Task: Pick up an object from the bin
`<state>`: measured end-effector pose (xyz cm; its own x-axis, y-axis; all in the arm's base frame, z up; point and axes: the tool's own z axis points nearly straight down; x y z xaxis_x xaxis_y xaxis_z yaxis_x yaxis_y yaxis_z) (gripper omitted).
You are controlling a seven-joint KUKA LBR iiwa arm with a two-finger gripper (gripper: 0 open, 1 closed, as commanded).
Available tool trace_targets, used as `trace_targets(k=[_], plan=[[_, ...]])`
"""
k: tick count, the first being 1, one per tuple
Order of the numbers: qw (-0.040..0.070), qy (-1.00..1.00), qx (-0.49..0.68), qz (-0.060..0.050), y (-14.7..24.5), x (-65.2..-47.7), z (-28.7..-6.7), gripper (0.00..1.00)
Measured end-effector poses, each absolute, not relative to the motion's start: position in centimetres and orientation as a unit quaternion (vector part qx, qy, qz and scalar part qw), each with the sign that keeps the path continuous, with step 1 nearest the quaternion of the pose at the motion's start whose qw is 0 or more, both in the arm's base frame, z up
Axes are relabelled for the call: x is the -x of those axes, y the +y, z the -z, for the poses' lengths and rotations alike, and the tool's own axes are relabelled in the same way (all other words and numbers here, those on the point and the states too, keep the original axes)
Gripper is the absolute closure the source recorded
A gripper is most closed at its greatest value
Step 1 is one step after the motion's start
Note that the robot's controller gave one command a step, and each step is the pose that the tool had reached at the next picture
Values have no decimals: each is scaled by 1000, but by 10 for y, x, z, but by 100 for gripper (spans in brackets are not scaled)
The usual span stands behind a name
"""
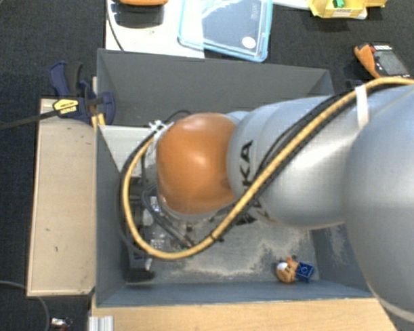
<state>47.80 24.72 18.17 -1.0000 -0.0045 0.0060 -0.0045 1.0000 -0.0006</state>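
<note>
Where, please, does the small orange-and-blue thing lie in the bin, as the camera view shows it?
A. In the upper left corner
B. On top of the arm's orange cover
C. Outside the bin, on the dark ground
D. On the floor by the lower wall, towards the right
D: the small orange-and-blue thing lies on the floor of the bin, close to its lower wall and right of the middle.

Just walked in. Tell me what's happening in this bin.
The silver KUKA arm, with its rounded orange wrist cover, reaches in from the right and bends low into the grey metal bin. Its gripper is down by the bin's lower-left corner; the wrist hides whatever lies beneath, so a grasp cannot be confirmed. A small orange-and-blue object lies on the floor near the lower-right wall, well apart from the gripper.
</note>
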Motion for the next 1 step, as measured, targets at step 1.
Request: trace_targets(k=[1], plan=[[-1,-1000,1,1,246,-480,-186,0]])
